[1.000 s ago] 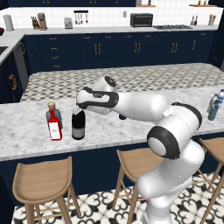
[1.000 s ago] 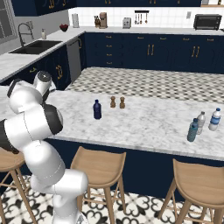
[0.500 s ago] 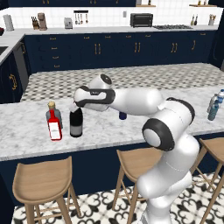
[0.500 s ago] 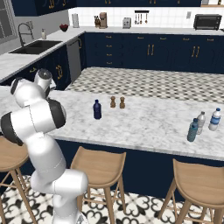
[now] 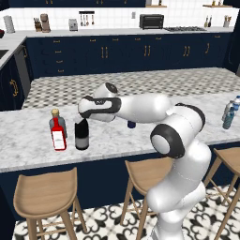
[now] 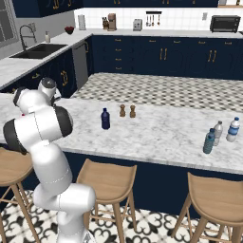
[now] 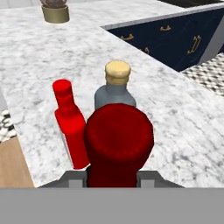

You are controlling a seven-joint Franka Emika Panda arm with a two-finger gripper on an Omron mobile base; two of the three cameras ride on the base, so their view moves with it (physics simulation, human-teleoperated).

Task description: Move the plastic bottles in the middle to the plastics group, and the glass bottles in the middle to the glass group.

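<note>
The glass bottle, a dark wine bottle (image 5: 82, 137) with a red cap (image 7: 118, 144), stands upright with its base at counter level. My gripper (image 5: 84, 116) is shut on its neck from above, a fingertip (image 7: 72, 178) on each side of the cap. Just to its left is the glass group: a red flat bottle (image 5: 57, 136) (image 7: 70, 124) and a squat clear bottle with a tan stopper (image 5: 55, 121) (image 7: 116, 87). A dark navy plastic bottle (image 6: 105, 118) (image 5: 131, 124) stands mid-counter, partly hidden by my arm in the left base view. The plastics group (image 6: 218, 134) (image 5: 229, 115) stands at the far right.
Two small brown shakers (image 6: 127, 111) stand just right of the navy bottle. The marble counter (image 6: 161, 133) has wooden stools (image 5: 44, 192) along its near edge. A tan pot (image 7: 56, 13) sits farther along the counter in the hand view.
The wine bottle has shifted slightly left toward the red bottle and come down a little, still in the gripper. My elbow has swung forward.
</note>
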